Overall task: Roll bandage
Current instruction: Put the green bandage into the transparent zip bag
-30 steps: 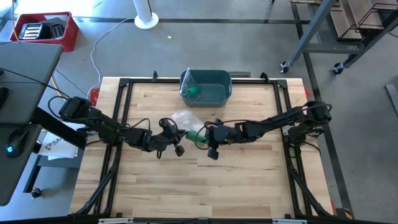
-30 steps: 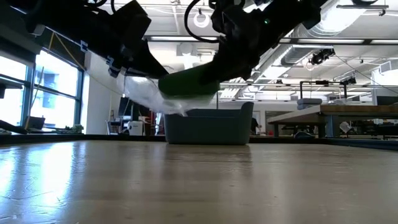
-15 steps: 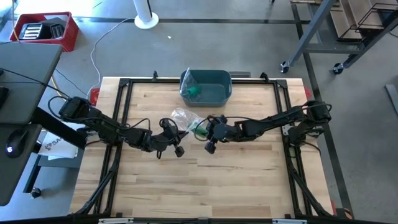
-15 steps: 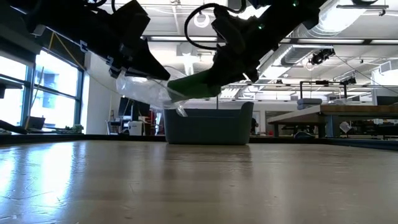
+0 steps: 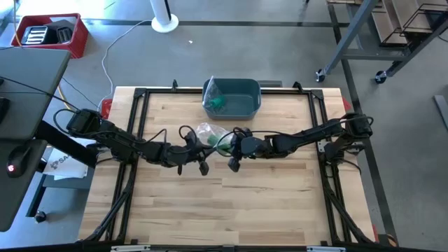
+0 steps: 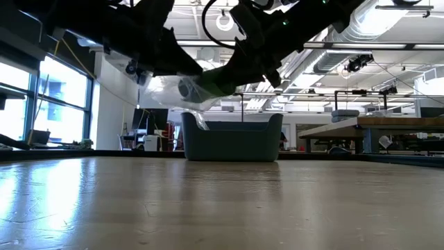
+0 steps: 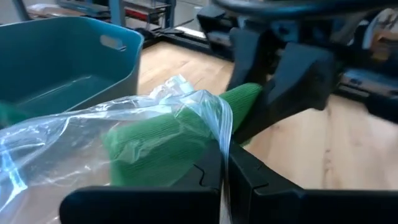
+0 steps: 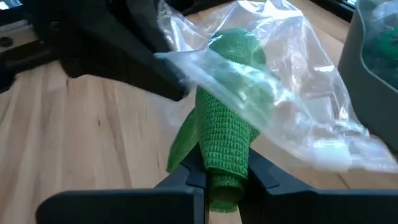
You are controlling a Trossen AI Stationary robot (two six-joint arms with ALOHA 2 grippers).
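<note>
Above mid-table, green bandage roll [image 8: 225, 140] clamped between right gripper [image 8: 227, 176] fingers, its far end inside clear plastic bag [image 7: 93, 121], bag edge pinched by closed left gripper [image 7: 222, 177]

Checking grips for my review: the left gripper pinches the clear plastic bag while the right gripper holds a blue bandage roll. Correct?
Not quite: the bandage roll in the right gripper is green, as the right wrist view shows. The left gripper does pinch the clear plastic bag.
</note>
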